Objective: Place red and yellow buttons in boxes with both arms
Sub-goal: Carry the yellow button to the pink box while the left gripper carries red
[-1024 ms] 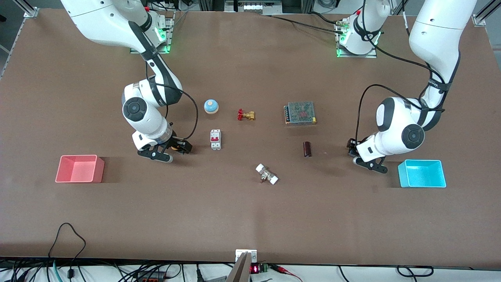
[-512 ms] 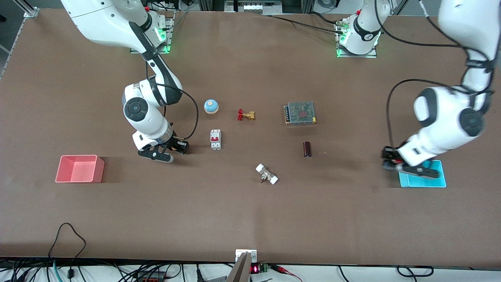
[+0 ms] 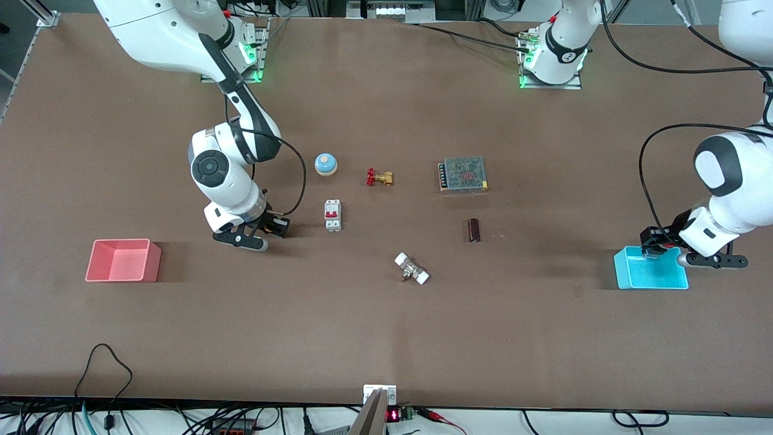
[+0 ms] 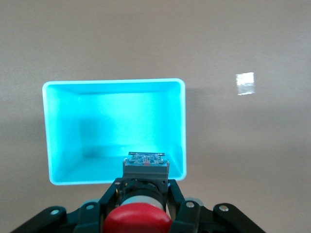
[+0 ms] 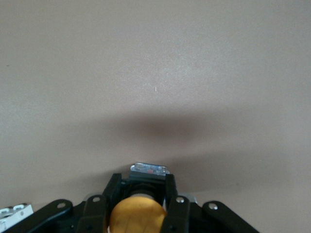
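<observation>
Over the blue box [image 3: 651, 276], at the left arm's end of the table, the left gripper [image 3: 655, 248] is held in the air with its jaws closed on the red button [image 4: 137, 219]. In the left wrist view the button's red cap lies toward the camera and its dark base points away, so that its long axis runs out along the fingers; the open box [image 4: 114, 131] is seen directly past the base, all four walls in view. The coming release is judged to turn on this one relation: button over the box's mouth, nothing between.

Toward the right arm's end, the right gripper [image 3: 275, 226] is low over the table, well apart from the red box [image 3: 122, 260], which stands nearer the table's end and slightly nearer the front camera. Its jaws are closed on the yellow button [image 5: 137, 216], cap toward the wrist camera, base pointing outward; only bare table is seen past it. A carry to the red box is judged to be the right arm's remaining step.

Between the arms lie a blue bell [image 3: 325, 163], a white breaker [image 3: 332, 215], a brass valve [image 3: 380, 177], a mesh-topped power unit [image 3: 463, 174], a dark cylinder [image 3: 474, 229] and a white-ended fitting [image 3: 412, 269]. No writing or brand mark can be read on any item.
</observation>
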Controlling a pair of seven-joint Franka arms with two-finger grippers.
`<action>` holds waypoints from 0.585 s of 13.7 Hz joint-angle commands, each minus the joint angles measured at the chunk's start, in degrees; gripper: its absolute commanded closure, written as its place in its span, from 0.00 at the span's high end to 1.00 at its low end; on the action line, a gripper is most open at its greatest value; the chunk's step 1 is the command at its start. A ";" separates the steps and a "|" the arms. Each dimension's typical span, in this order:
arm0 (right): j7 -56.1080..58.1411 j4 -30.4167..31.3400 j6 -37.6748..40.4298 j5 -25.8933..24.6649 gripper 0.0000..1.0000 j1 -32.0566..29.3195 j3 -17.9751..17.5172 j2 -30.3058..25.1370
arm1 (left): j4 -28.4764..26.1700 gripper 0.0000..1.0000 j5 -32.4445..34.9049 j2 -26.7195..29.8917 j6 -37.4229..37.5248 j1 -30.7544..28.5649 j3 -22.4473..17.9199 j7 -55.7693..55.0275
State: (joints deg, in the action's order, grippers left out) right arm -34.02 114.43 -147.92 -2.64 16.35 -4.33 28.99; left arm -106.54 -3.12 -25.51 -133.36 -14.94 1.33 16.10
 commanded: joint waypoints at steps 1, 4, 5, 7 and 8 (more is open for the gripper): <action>0.53 -1.48 0.17 -1.31 0.30 -0.61 -0.15 0.11 | 7.64 0.21 1.01 -4.19 3.44 -1.06 0.42 -0.37; 7.71 -5.34 11.11 -0.97 0.30 -2.89 0.02 -4.62 | 11.87 0.20 1.09 -6.74 5.83 -0.88 0.42 -0.28; 11.05 -6.84 15.25 -0.79 0.30 -3.94 0.11 -6.12 | 12.06 0.20 1.09 -7.79 5.83 -0.88 0.42 -0.28; 20.96 -9.04 21.94 -0.26 0.30 -8.41 0.11 -9.90 | 12.50 0.20 1.18 -9.99 5.75 -0.97 0.42 -0.11; 25.98 -9.92 25.02 -0.26 0.30 -11.74 0.02 -11.04 | 12.58 0.20 1.27 -10.87 5.75 -1.23 0.42 -0.11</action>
State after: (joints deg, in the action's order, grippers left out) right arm -16.55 105.20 -128.10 -3.30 10.06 -3.54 21.29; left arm -96.65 -3.08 -33.34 -128.73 -15.67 1.49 16.10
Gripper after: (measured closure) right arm 0.599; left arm 0.568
